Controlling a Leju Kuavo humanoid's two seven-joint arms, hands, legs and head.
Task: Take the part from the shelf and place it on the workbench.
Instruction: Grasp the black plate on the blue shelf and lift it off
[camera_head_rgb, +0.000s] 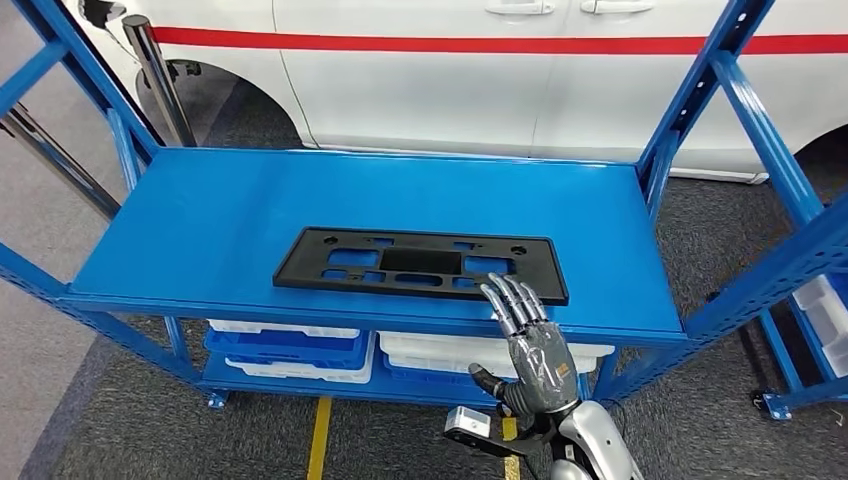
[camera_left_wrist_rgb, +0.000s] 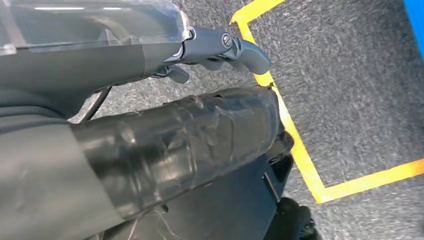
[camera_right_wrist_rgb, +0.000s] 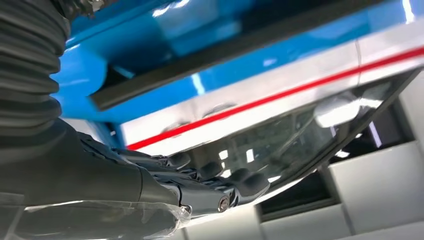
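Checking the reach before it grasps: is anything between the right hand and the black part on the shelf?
Nothing visible. The right hand reaches over the blue shelf's front edge, fingertips at the black part's near right corner; bare shelf surrounds it.

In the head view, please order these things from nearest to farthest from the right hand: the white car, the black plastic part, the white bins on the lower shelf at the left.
From the right hand:
1. Black plastic part: on the blue shelf top, its near right corner at the fingertips.
2. White bins: lower shelf, down at the left.
3. White car: behind the shelf, at the back.
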